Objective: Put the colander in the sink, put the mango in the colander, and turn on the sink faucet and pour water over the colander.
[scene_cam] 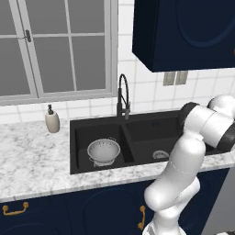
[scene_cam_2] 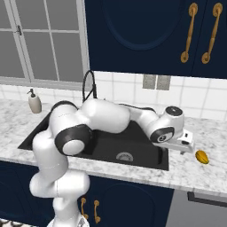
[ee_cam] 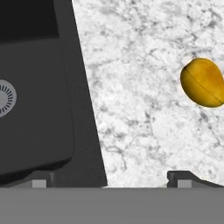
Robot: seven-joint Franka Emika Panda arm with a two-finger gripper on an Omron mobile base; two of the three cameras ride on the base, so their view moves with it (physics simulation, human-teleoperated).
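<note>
Mango: smooth oval, marbled counter | colander: perforated metal | end effector: released, empty

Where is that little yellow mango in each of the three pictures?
Left base view: I cannot find it.
Right base view: the mango lies on the marble counter at far right, past the sink.
Hand view: the mango at upper right, on marble.
Shared landmark: the sink's round drain.

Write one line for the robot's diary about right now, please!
colander: in left basin of sink | mango: on counter right of sink, untouched | gripper: open, beside mango | sink faucet: no water
</note>
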